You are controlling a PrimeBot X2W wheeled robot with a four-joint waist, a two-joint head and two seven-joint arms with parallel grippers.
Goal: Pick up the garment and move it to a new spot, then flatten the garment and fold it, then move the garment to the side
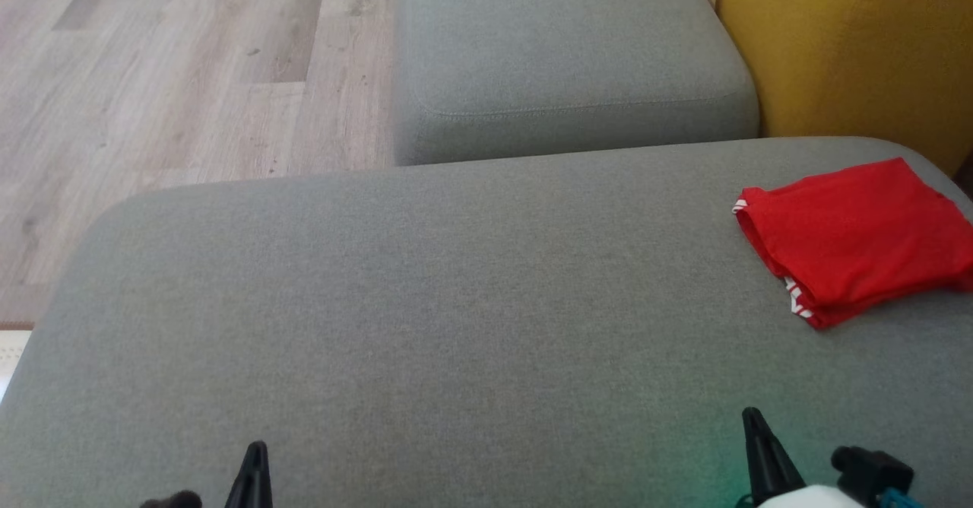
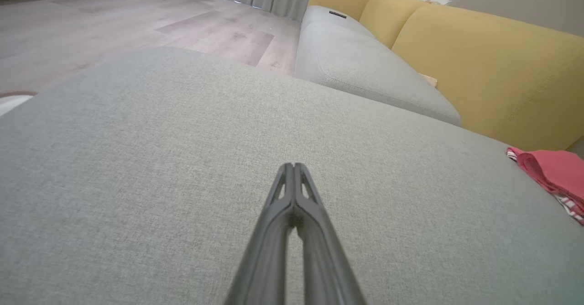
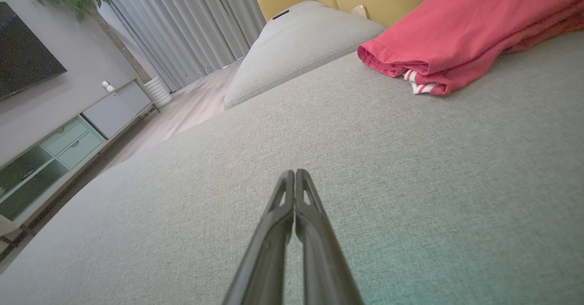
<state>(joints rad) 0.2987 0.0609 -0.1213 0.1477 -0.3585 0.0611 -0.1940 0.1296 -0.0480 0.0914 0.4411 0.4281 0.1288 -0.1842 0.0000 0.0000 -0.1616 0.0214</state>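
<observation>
Garment [image 1: 855, 238] folded, right edge cut off; L fingers [image 2: 273, 243] & R fingers [image 3: 269, 243] pinched together, empty.

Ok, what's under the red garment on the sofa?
The red garment lies folded on the grey seat cushion, near the yellow backrest. Anything beneath its layers is hidden by the cloth.

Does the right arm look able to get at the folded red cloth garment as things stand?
Probably yes: bare grey fabric sofa seat lies between the shut right tool and the folded red cloth garment, with nothing in between; the tool would need opening first.
</observation>
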